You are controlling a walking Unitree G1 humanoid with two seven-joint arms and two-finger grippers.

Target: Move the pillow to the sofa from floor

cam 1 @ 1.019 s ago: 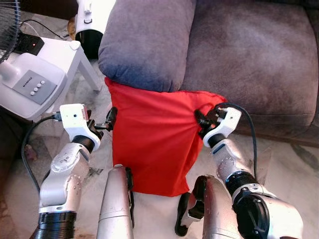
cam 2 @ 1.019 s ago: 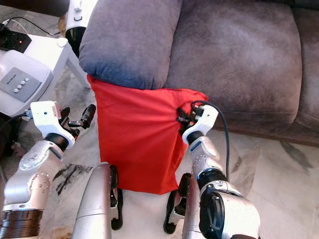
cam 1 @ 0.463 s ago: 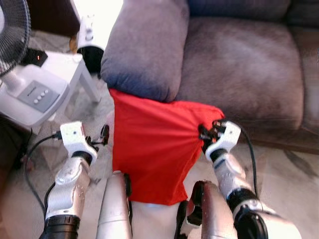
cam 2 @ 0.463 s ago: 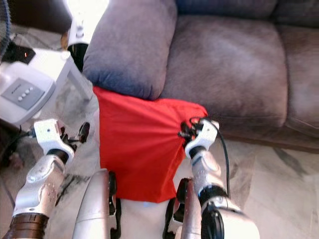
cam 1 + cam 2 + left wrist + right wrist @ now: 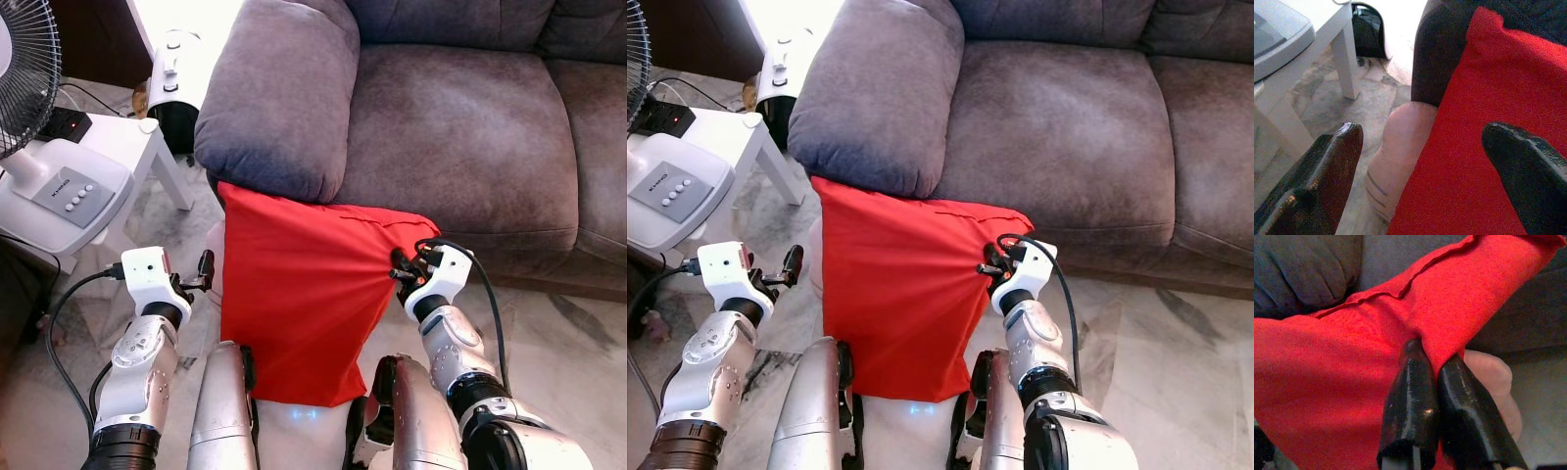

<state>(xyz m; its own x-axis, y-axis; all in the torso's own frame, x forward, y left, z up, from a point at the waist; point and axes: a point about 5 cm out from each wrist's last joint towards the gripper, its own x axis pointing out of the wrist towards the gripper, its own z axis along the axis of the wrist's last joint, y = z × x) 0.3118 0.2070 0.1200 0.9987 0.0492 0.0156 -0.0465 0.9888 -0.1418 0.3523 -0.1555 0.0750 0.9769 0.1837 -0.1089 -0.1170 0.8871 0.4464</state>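
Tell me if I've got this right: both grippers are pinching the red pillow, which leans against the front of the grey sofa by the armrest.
Not quite. Only the right gripper is shut on the red pillow. The left wrist view shows the left gripper open, its fingers spread wide beside the pillow's edge without gripping it. The rest holds: the pillow leans against the front of the grey sofa by the armrest.

A white fan (image 5: pixel 44 166), its grey control panel (image 5: pixel 69 188) carrying a row of buttons, stands on a low white surface (image 5: pixel 147 147) at the left. A black power strip (image 5: pixel 65 123) with a red light lies on that surface behind the fan. A white and black appliance (image 5: pixel 176 88) stands beyond it. The marbled floor (image 5: pixel 578 343) is pale
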